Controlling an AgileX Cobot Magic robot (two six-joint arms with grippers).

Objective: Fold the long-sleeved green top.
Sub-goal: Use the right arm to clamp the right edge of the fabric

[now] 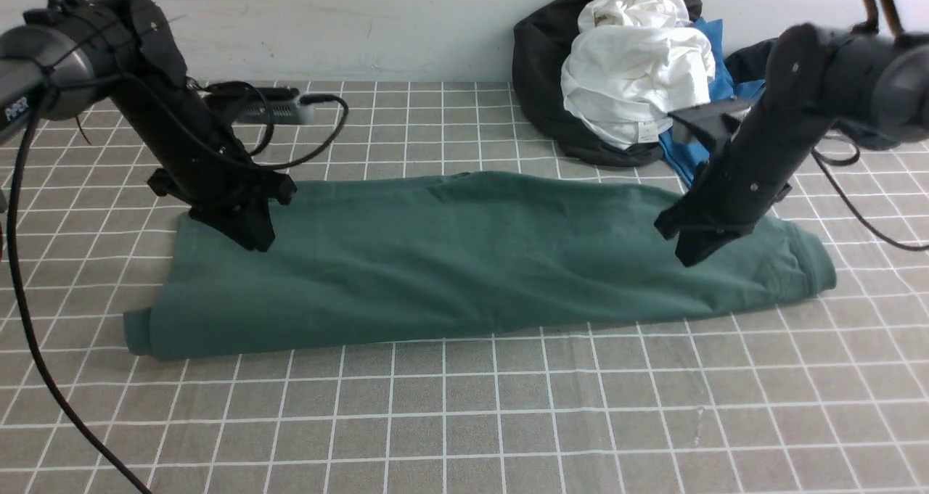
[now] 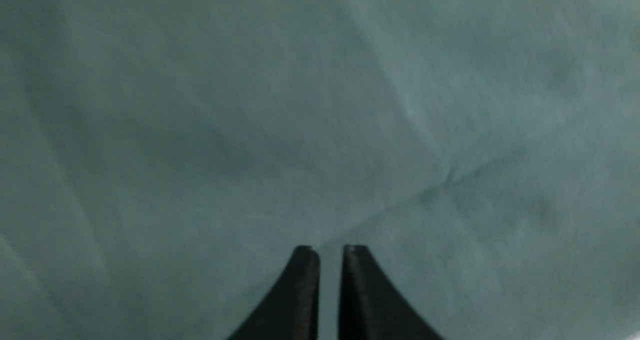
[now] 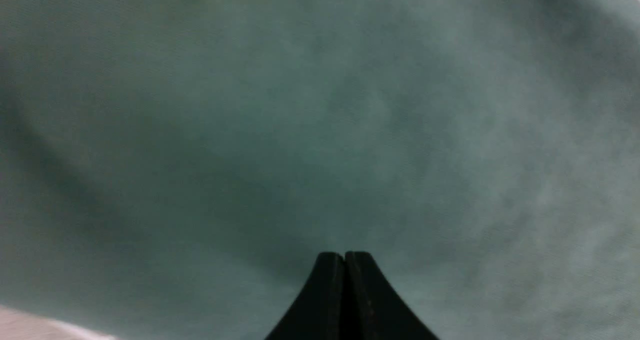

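Note:
The green long-sleeved top (image 1: 464, 262) lies folded into a long band across the middle of the checked table. My left gripper (image 1: 258, 244) points down onto its left end. In the left wrist view its jaws (image 2: 330, 250) stand nearly closed, with nothing between them, above the green cloth (image 2: 250, 105), and a crease runs away from the tips. Near the band's right end, my right gripper (image 1: 689, 258) hovers with its tips above the cloth. In the right wrist view its jaws (image 3: 345, 255) are pressed together with nothing between them, over green fabric (image 3: 300, 105).
A heap of clothes sits at the back right against the wall: a white garment (image 1: 631, 66) on a dark one (image 1: 541, 80), with a blue one (image 1: 718, 80) beside it. Grey checked tablecloth (image 1: 464, 421) stretches in front of the top. Cables hang from both arms.

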